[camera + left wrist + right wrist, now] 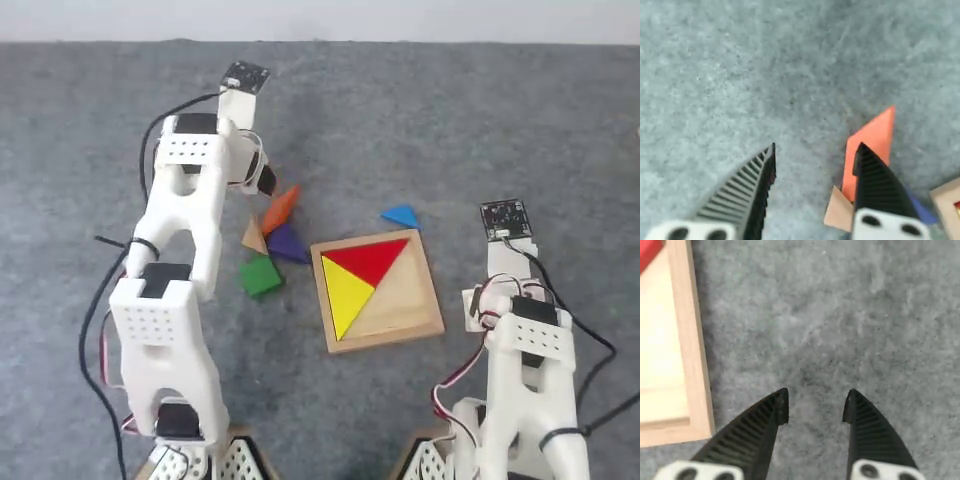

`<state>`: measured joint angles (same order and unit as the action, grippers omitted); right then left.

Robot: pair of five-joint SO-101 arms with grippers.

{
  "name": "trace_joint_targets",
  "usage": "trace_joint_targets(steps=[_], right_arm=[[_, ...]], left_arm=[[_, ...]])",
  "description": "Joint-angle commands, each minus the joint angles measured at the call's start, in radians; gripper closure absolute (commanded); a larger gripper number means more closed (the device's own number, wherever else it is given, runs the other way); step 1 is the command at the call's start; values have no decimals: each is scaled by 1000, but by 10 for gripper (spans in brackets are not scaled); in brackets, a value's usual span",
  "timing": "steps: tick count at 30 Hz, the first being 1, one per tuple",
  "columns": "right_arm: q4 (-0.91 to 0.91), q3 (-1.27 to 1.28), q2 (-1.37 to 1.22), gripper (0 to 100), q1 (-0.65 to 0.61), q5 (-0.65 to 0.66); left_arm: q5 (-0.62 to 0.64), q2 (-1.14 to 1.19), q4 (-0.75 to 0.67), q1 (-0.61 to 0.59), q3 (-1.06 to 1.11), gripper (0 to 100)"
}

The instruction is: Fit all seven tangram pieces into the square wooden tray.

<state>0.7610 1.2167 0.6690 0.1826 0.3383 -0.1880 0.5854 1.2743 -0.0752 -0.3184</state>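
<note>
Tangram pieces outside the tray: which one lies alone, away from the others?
The blue triangle, alone beyond the tray's far edge; the orange, tan, purple and green pieces cluster together off another edge.

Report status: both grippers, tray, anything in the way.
Left gripper: jaws open, empty, beside the orange piece. Right gripper: jaws open, empty, beside the wooden tray. Tray holds only red triangle and yellow triangle. Its open half unobstructed.

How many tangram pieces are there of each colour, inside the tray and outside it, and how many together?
Red triangular piece: 1
Yellow triangular piece: 1
Blue triangular piece: 1
Purple triangular piece: 1
Pale wooden triangular piece: 1
Orange slanted piece: 1
Green square piece: 1
Total: 7
</note>
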Motion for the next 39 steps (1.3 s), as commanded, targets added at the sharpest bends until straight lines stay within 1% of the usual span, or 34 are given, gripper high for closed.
trace_joint_targets(steps=[1, 6, 10, 13, 16, 23, 26, 30, 34, 39], right_arm=[[-21, -6, 19, 814, 10, -6], [-38, -2, 19, 814, 10, -5], [-73, 20, 19, 814, 10, 0], [-71, 20, 19, 814, 10, 0], [-71, 20, 19, 814, 10, 0], [-71, 20, 19, 814, 10, 2], [-70, 20, 19, 814, 10, 2], [-70, 20, 19, 814, 10, 2], [-68, 20, 19, 814, 10, 2], [-68, 20, 19, 813, 10, 2]], left_arm=[[0, -18, 18, 6, -42, 754], [2, -9, 95, 92, -36, 754], [37, -20, 109, 192, -4, 754], [43, -8, 92, 229, 12, 754], [43, 14, 40, 219, 41, 754], [32, 101, -9, 133, 35, 754], [8, 101, -11, 121, 35, 754], [8, 101, -12, 110, 25, 754], [-12, 110, 9, 68, -45, 754], [-80, 115, 100, 9, -166, 754]])
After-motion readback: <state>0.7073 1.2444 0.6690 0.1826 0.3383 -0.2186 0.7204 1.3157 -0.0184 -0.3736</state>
